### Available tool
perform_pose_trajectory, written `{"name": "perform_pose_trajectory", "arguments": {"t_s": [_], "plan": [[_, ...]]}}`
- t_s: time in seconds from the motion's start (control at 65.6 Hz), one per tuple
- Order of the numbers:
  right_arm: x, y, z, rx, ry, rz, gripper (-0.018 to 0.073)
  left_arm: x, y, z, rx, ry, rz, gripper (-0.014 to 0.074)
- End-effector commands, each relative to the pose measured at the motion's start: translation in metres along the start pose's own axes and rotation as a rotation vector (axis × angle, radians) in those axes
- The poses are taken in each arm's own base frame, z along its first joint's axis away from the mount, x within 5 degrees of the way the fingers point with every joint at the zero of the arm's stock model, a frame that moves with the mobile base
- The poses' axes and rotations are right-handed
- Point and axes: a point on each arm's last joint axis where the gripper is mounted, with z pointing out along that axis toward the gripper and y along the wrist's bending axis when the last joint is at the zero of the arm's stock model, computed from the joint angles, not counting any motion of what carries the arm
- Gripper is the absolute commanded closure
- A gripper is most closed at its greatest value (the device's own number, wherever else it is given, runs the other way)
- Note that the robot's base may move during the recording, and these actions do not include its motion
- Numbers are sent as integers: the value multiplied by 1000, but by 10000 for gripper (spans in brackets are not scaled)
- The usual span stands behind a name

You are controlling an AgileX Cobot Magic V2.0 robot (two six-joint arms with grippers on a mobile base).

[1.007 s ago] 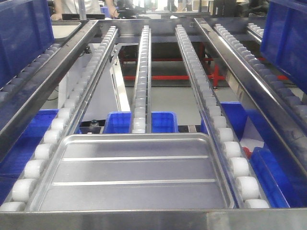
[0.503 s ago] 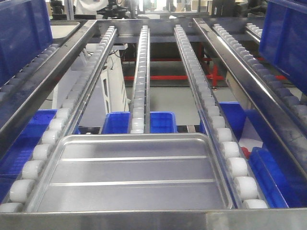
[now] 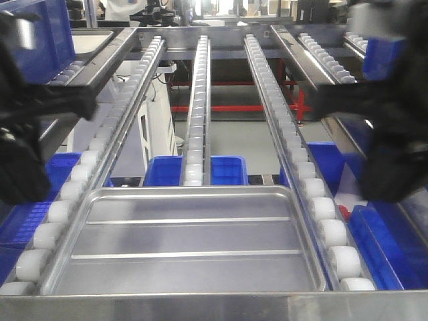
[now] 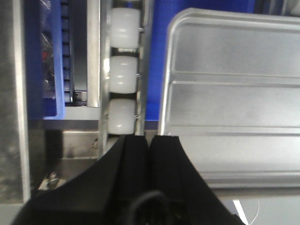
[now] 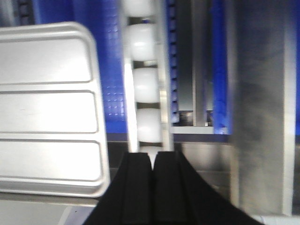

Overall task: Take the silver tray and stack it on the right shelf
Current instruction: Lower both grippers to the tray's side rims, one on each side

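The silver tray (image 3: 187, 241), shiny with two long raised ridges, lies flat on the white rollers (image 3: 323, 207) of the steel flow rack, against its front rail (image 3: 200, 306). My left arm (image 3: 27, 147) and right arm (image 3: 391, 134) show as blurred black shapes above the tray's two sides. In the left wrist view my left gripper (image 4: 150, 138) is shut and empty, just left of the tray's near left corner (image 4: 173, 131). In the right wrist view my right gripper (image 5: 153, 154) is shut and empty over a roller lane (image 5: 145, 89), right of the tray (image 5: 47, 108).
Blue bins (image 3: 227, 170) stand under the rack, with red crossbars (image 3: 221, 108) further back. Tall blue crates sit on the neighbouring lanes at upper left (image 3: 40, 33) and upper right (image 3: 401, 60). A middle roller lane (image 3: 197, 100) runs away from the tray.
Both arms have come into the front view from the sides, blurred by motion. The tray has not moved.
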Motion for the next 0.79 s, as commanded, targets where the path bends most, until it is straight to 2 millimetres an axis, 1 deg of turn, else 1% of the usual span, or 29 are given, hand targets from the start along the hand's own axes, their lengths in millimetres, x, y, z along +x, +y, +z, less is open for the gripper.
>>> {"name": "perform_pose_trajectory", "arguments": {"t_s": [0.0, 0.076, 0.183, 0.244, 0.336, 0.503, 0.656, 0.778], "plan": [[-13, 21, 1, -60, -62, -12, 485, -11, -9, -6, 50, -68, -10, 687], [-16, 29, 12, -48, -38, -24, 485, -13, -11, -2, 57, -76, -9, 687], [-24, 39, 25, -38, -29, -42, 485, -13, -11, -1, 57, -76, -9, 687], [-29, 43, 28, -32, -33, -51, 485, -14, -11, -1, 59, -80, -9, 687], [-31, 45, 29, -28, -29, -51, 485, -15, -12, -2, 68, -93, -9, 687], [-28, 42, 29, 1, 2, -53, 485, -15, -13, -2, 78, -100, -11, 687], [-16, 48, 29, 8, 32, -82, 485, -16, -15, -2, 96, -108, -40, 687], [-10, 50, 32, -3, 33, -50, 485, -16, -15, -2, 99, -110, -42, 687]]}}
